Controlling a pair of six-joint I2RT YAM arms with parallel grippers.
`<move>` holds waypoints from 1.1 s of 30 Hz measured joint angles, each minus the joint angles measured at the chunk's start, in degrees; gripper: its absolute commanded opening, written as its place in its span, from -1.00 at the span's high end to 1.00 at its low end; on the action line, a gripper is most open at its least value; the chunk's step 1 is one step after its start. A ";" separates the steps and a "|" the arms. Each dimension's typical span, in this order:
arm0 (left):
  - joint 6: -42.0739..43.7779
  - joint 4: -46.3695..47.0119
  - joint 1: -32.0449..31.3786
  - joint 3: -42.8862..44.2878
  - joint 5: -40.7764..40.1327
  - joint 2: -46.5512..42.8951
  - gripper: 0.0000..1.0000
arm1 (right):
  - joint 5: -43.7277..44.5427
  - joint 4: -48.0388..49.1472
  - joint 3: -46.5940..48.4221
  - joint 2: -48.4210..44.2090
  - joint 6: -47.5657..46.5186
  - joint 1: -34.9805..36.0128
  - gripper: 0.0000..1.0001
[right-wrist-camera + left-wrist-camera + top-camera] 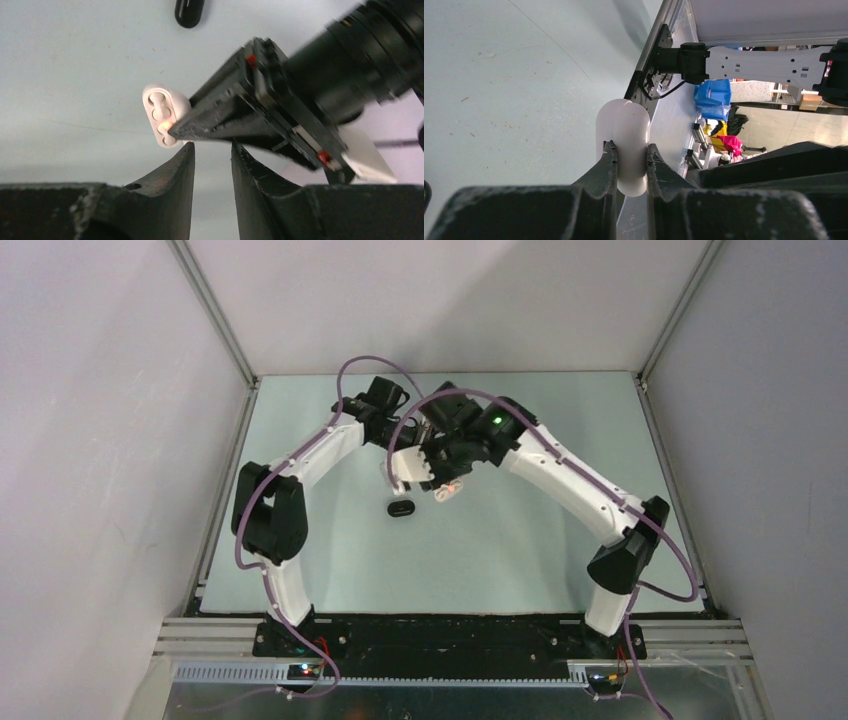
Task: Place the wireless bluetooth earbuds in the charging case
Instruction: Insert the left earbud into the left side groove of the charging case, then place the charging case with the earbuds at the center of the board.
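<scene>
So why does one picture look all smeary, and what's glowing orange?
Left wrist view: the white case in the left pincer is so bright its surface detail is gone. Right wrist view: that pincer's black body is smeared, out of focus; the orange glow sits on the case's face. Top view: sharp, evenly lit.

Your left arm (320, 445) and right arm (565, 480) wear white shells with black joints (270, 515), trailing lilac cables (366, 360) (a green light (497, 421) glows on the right).
</scene>
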 measured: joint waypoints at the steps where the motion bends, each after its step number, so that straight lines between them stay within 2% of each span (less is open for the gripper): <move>1: 0.02 -0.07 0.00 -0.07 0.04 0.00 1.00 | -1.09 0.33 0.15 -0.55 0.55 -0.76 0.27; 5: 0.24 -0.04 0.33 -0.20 0.74 0.00 1.00 | -10.14 2.75 -0.04 -5.27 6.40 -6.58 0.20; 6: 0.59 -0.04 0.50 -0.37 0.98 0.00 1.00 | -12.44 4.31 -1.09 -6.99 8.33 -8.28 0.12; 9: 2.21 0.04 1.36 -1.97 0.96 -0.02 1.00 | -20.63 14.34 -12.44 -17.75 17.97 -15.58 -0.04; 12: 6.27 -1.11 2.36 -3.87 -0.57 0.20 1.00 | -25.66 22.82 -25.73 -28.15 27.71 -21.07 -0.03; 14: 10.27 -2.34 2.80 -4.28 -2.40 0.98 1.00 | -27.91 26.12 -31.19 -30.91 33.09 -22.16 -0.02; 20: 20.26 -4.98 3.10 -5.92 -4.98 6.54 1.00 | -33.59 34.93 -38.93 -26.80 50.10 -28.20 -0.02; 23: 23.30 -5.75 3.10 -5.90 -4.59 10.51 1.00 | -34.77 36.09 -40.83 -25.33 55.41 -31.82 -0.01; 33: 28.61 -7.04 2.51 -0.66 -6.34 20.20 1.00 | -36.81 37.73 -41.18 -23.87 60.15 -35.76 -0.01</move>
